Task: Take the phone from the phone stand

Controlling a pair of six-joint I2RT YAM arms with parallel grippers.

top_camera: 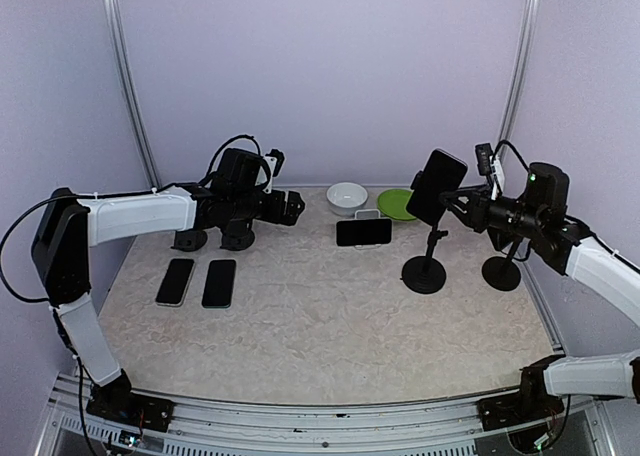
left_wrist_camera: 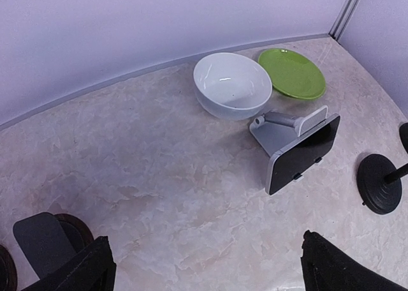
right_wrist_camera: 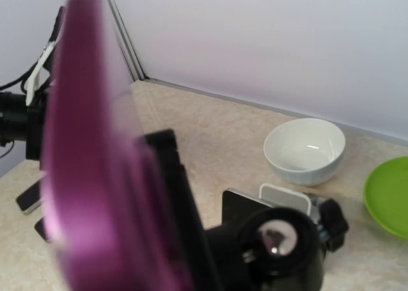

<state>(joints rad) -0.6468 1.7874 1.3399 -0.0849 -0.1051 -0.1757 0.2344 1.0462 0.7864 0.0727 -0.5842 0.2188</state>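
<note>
A phone (top_camera: pixel 437 184) with a dark screen sits clamped upright on a black stand (top_camera: pixel 426 272) at the right of the table. Its purple back (right_wrist_camera: pixel 95 157) fills the left of the right wrist view, blurred, with the stand's black clamp (right_wrist_camera: pixel 175 195) and ball joint (right_wrist_camera: pixel 280 240) beside it. My right gripper (top_camera: pixel 458 202) is at the phone's right edge; its fingers are hidden, so I cannot tell whether it grips. My left gripper (top_camera: pixel 293 208) is open and empty over the back left of the table (left_wrist_camera: pixel 207 275).
A white stand holding a second phone (top_camera: pixel 363 232) stands mid-back, also in the left wrist view (left_wrist_camera: pixel 299 152). Behind it are a white bowl (top_camera: pixel 347 196) and a green plate (top_camera: pixel 397 204). Two phones (top_camera: pixel 175 281) lie flat at the left. Another black stand base (top_camera: pixel 500 273) is at the right.
</note>
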